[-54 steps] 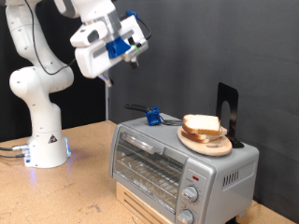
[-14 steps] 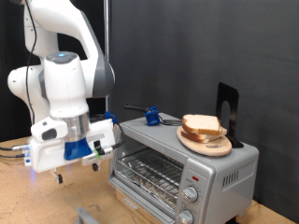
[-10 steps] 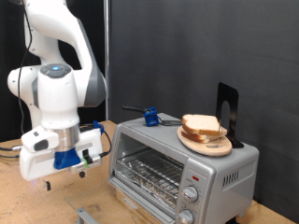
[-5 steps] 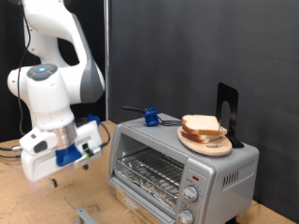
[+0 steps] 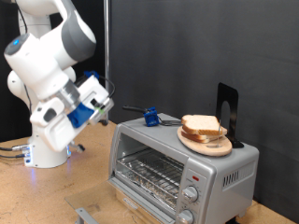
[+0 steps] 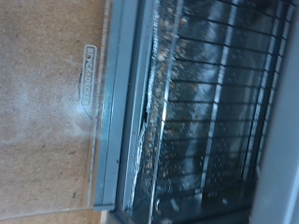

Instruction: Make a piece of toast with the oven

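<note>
The silver toaster oven (image 5: pixel 220 173) stands at the exterior view's right on a wooden box. Its glass door hangs open and down, with the door's handle end (image 5: pixel 84 215) at the bottom edge. The wire rack (image 5: pixel 149 173) inside is bare. In the wrist view I see the rack (image 6: pixel 220 103) and the open door's glass over the wooden table; no fingers show there. My gripper (image 5: pixel 101 101) hangs in the air to the left of the oven's top and holds nothing that I can see. No single slice of toast is in view.
A pile of bread slices (image 5: pixel 202 125) lies on a round wooden plate (image 5: pixel 213 147) on the oven's top. A blue-handled tool (image 5: pixel 149 116) and a black stand (image 5: pixel 227 112) are also up there. Knobs (image 5: pixel 192 194) are on the oven's right front.
The hand has come down from high above the oven and back to the left. The oven door, shut in the earliest frame, now stands open.
</note>
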`<state>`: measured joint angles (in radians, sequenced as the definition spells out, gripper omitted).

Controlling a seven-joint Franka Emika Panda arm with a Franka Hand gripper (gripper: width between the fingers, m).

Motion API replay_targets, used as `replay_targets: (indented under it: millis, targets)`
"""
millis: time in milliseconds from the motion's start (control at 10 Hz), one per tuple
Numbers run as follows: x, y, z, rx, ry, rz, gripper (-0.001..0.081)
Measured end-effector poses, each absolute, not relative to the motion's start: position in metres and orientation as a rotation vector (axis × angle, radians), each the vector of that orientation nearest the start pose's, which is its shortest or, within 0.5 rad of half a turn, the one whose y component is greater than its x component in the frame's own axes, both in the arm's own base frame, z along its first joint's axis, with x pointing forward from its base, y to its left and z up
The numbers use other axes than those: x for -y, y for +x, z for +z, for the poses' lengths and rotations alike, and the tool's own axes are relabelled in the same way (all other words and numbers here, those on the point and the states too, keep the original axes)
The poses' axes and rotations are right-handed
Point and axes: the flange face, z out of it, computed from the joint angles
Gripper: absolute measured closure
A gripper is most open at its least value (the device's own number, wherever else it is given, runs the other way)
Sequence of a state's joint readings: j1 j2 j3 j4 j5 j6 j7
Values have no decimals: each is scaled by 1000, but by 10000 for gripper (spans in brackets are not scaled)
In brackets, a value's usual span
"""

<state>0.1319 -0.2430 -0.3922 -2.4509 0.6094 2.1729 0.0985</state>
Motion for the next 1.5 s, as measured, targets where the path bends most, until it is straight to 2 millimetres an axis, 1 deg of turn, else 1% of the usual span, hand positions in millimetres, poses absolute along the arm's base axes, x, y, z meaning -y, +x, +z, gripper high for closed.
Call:
replay_targets:
  millis: [100,200,400,500,600,800,900,1100,1200,1300,1500]
  targets:
    - [89,440,404,-942,-2412,25,-3]
    - [85,435,414,-982,-2425,22,-3]
    - [86,436,411,-976,-2407,16,-3]
    - [81,440,415,-948,-2383,-11,-3]
    - [67,445,423,-894,-2365,-24,-3]
    - [32,450,442,-745,-2383,-20,-3]
    - [15,448,451,-626,-2437,-26,-3]
    - [-19,443,465,-387,-2619,-64,-3]
    - [-37,439,473,-344,-2651,-74,-3]
    - [-44,436,479,-343,-2655,-82,-3]
    - [-41,438,476,-326,-2658,-97,-3]
